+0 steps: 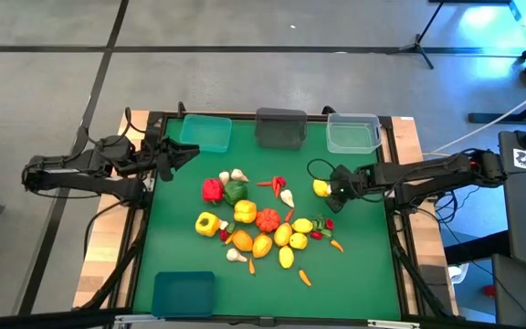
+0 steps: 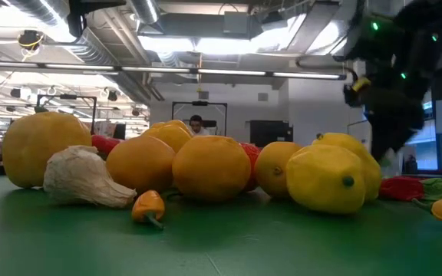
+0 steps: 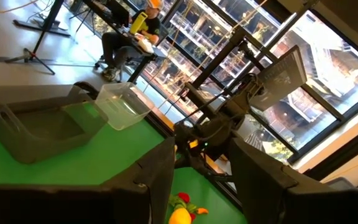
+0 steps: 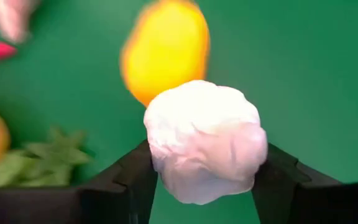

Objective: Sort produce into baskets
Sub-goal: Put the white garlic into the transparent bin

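The right gripper (image 1: pixel 339 185) hangs over the right side of the green mat (image 1: pixel 363 265), just beside a yellow lemon (image 1: pixel 320 187), its jaws pinching a white garlic bulb (image 4: pixel 205 140). The left gripper (image 1: pixel 173 157) waits at the far left edge by the teal basket (image 1: pixel 205 133), jaws spread. The remaining produce (image 1: pixel 261 228) lies heaped mid-mat. Along the far edge stand the grey basket (image 1: pixel 280 127) and clear basket (image 1: pixel 352 133); the blue basket (image 1: pixel 183 293) sits near left.
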You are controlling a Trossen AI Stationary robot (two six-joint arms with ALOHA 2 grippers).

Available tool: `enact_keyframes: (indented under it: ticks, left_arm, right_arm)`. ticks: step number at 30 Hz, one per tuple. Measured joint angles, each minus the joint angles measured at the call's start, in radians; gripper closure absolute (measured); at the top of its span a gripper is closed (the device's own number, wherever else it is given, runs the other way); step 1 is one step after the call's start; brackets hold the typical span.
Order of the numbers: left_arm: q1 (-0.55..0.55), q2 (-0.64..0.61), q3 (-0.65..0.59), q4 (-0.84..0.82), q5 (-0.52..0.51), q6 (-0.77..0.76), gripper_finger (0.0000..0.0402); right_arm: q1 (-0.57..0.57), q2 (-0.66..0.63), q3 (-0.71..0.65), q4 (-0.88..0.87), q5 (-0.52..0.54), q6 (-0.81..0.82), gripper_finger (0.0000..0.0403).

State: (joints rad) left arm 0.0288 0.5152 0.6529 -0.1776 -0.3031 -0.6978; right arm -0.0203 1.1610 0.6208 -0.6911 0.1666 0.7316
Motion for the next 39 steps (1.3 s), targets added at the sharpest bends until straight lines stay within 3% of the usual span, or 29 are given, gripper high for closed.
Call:
enact_keyframes:
  ticks: [4, 9, 20, 24, 34, 39]
  left_arm:
    - [0.000, 0.000, 0.000, 0.000, 0.000, 0.004, 0.0251]
    - [0.000, 0.000, 0.000, 0.000, 0.000, 0.000, 0.0251]
    - [0.000, 0.000, 0.000, 0.000, 0.000, 0.000, 0.0251]
    - [0.000, 0.000, 0.000, -0.004, 0.000, 0.000, 0.0251]
    - [0.000, 0.000, 0.000, -0.052, -0.018, -0.002, 0.0251]
    - [0.000, 0.000, 0.000, -0.052, -0.072, -0.007, 0.0251]
  right_arm:
    - [-0.028, 0.000, 0.097, -0.070, 0.036, -0.055, 0.0210]
    - [-0.156, 0.000, 0.214, -0.104, 0.051, -0.139, 0.0212]
    - [-0.668, 0.007, 0.299, -0.105, 0.012, -0.237, 0.0208]
    - [-0.792, 0.064, 0.299, -0.106, -0.010, -0.294, 0.0208]
    - [-0.858, 0.205, 0.299, -0.026, -0.074, -0.426, 0.0166]
    - [-0.858, 0.206, 0.299, 0.013, -0.002, -0.448, 0.0126]
